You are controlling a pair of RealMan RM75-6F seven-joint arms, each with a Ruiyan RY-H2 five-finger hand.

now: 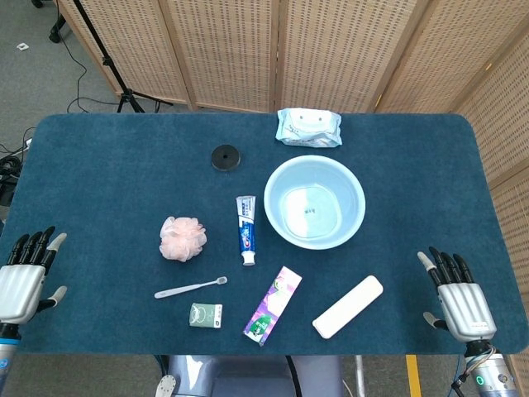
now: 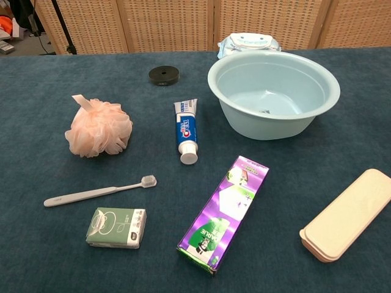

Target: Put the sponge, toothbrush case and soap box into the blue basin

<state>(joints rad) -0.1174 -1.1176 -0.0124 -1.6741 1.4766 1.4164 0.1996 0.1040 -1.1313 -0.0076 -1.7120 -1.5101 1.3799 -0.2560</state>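
Nothing in the basin [image 1: 314, 202] yet; we judge the task not begun. Basin sits right of centre on the blue counter [image 1: 99, 165], bowl bare inside.

Both hands rest at the near corners, fingers spread, holding nothing: left hand [image 1: 23, 277] at the near left edge, right hand [image 1: 459, 298] at the near right edge. Neither shows in the chest view.

Task items as they lie:
- Sponge [image 1: 182, 238], a pink mesh puff, left of centre, well left of the basin.
- Toothbrush case [image 1: 348, 306], cream, near right, closed.
- Soap box [image 1: 205, 315], small and green, near edge, left of centre, just near of the loose toothbrush [image 1: 190, 287].

Key relation for the first move, as we read it: the toothbrush case lies to the left of the right hand and slightly nearer the counter's edge, with its long axis on a diagonal from near-left to far-right, so its far end points roughly toward the hand. The right hand is plainly the closer one. The basin is beyond the case, far-left of it.

Sponge and soap box fall on the left hand's side, though both are well apart from it.
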